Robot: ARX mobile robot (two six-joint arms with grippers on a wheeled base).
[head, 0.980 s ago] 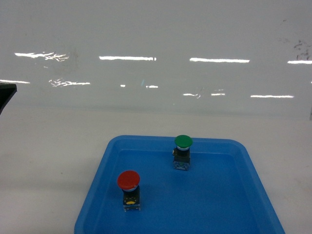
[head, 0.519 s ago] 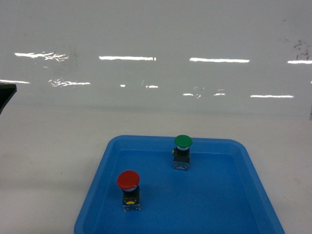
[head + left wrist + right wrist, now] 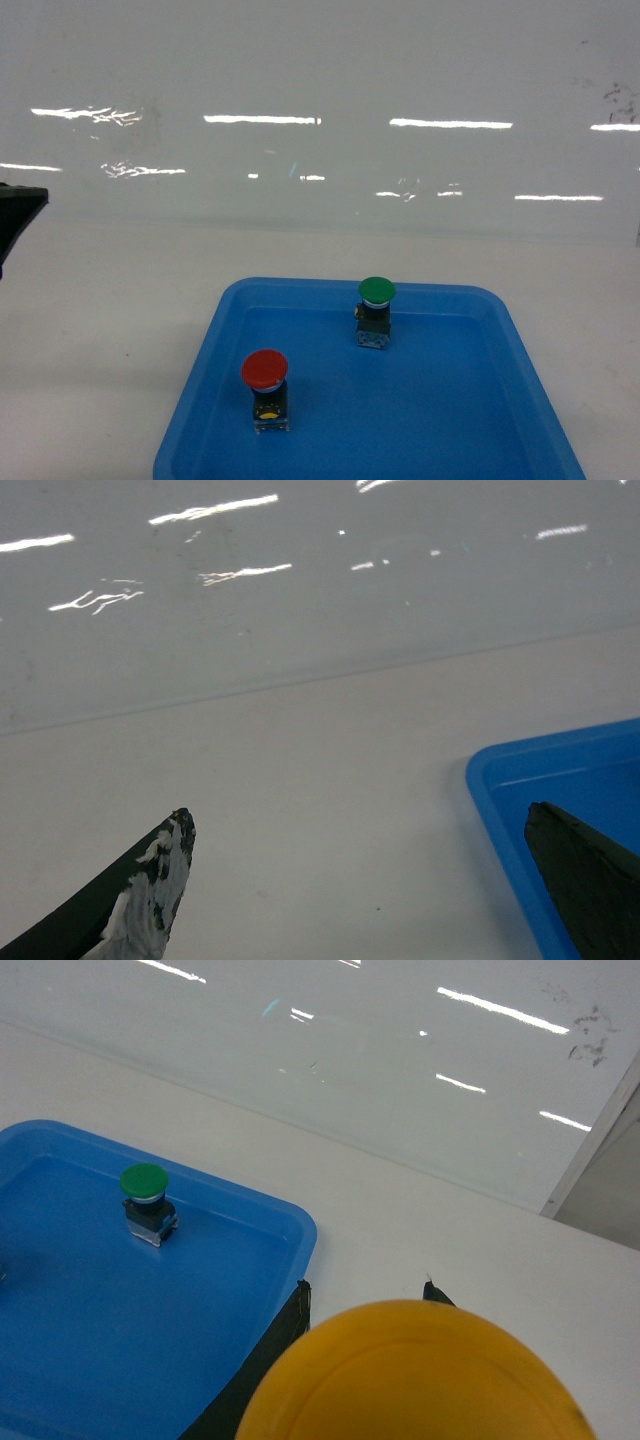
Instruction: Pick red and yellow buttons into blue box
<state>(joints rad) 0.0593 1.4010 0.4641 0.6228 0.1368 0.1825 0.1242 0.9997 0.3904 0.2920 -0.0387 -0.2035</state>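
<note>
The yellow domed cap of a mushroom-head push button (image 3: pixel 420 1375) fills the near bottom of the right wrist view, sitting right between the dark fingers (image 3: pixel 255 1360) of the right gripper (image 3: pixel 365 1360), so that gripper looks clamped on the yellow button, though its block body is hidden under the cap. The red-capped mushroom push button with a black-and-silver block body (image 3: pixel 266 390) stands upright in the near left part of the shallow blue round-cornered plastic tray (image 3: pixel 500 320), and a green-capped button of the same build (image 3: pixel 375 311) stands upright toward the tray's far side, well apart from it; nothing else shows in the tray. The deep blue crate the task calls for appears in none of the views. The left gripper (image 3: pixel 360 880) hangs spread wide and empty over the pale tabletop (image 3: pixel 300 750), just left of the tray's far left corner, one tip worn white and the other dark. These buttons look small, stiff and fairly light but top-heavy, with a smooth rounded cap that would likely slip under pinching; the squared body beneath the cap seems the surer place to close on, coming from above with the fingers either side so the red one does not tip on the slick tray floor.
</note>
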